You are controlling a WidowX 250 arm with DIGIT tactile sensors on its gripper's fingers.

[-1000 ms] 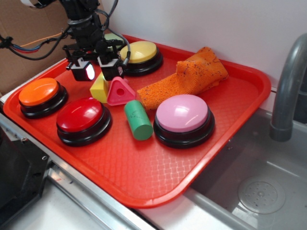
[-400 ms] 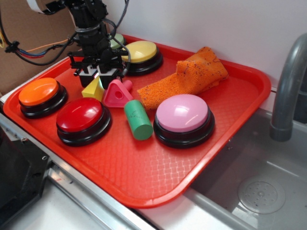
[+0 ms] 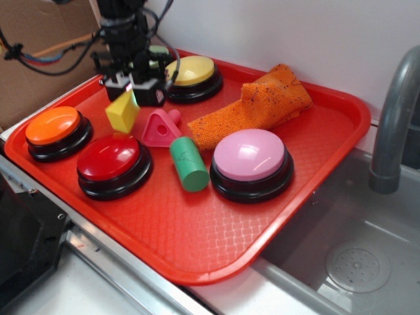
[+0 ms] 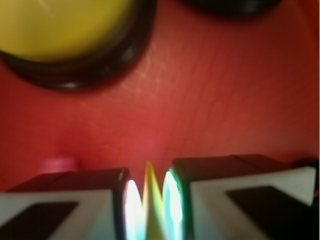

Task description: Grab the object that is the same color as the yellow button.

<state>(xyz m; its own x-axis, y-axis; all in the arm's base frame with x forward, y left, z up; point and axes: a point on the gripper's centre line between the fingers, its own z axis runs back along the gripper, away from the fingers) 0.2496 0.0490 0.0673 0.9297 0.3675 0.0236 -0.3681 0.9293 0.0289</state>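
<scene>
My pincer (image 3: pixel 129 90) is clamped on the yellow pyramid block (image 3: pixel 122 111), lifted clear of the red tray (image 3: pixel 197 223), near the yellow button (image 3: pixel 190 71).

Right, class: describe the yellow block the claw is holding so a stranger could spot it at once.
Find the red tray, then the yellow button at its back edge. Just in front, the claw pinches a small yellow block, lifted above the tray. Unlike the pink triangle and green cylinder beside it, it is yellow and off the surface.
</scene>
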